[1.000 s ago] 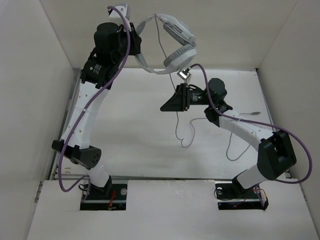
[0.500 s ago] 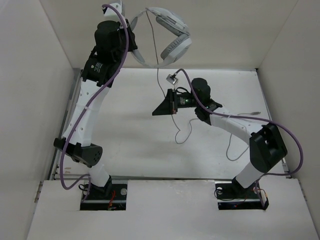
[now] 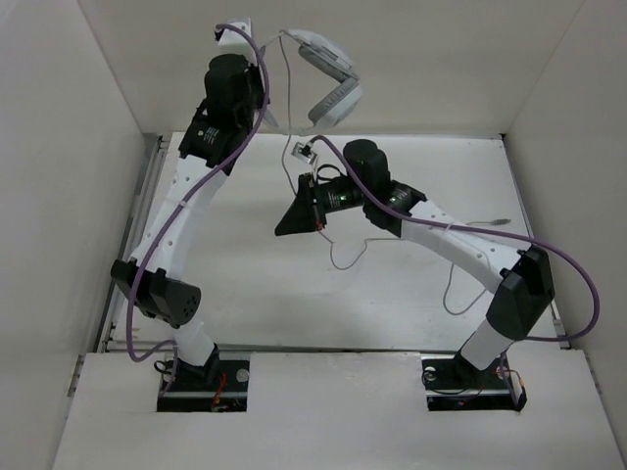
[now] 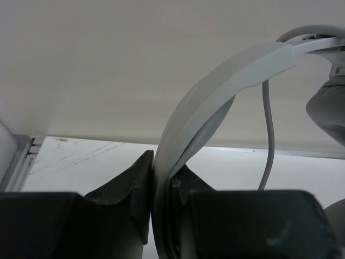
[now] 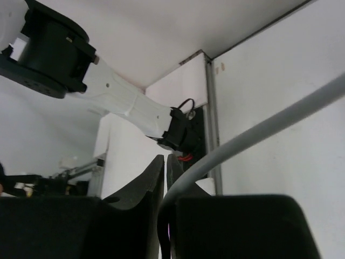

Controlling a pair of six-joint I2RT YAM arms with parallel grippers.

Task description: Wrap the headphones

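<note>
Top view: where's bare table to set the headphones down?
Bare table between the left arm and the slack cable; another patch far right, behind the right arm. Crowded mid-table: cable loops below the right claw and forearm.

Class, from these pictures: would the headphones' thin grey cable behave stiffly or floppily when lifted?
Probably floppy: the cable trails in loose curves beyond the right fingers. Likely light, being thin. The headband seems stiffer, arched above the left fingers.

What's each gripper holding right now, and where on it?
Left gripper clamps the headphones by the headband. Right gripper pinches their thin cable partway along its length.
</note>
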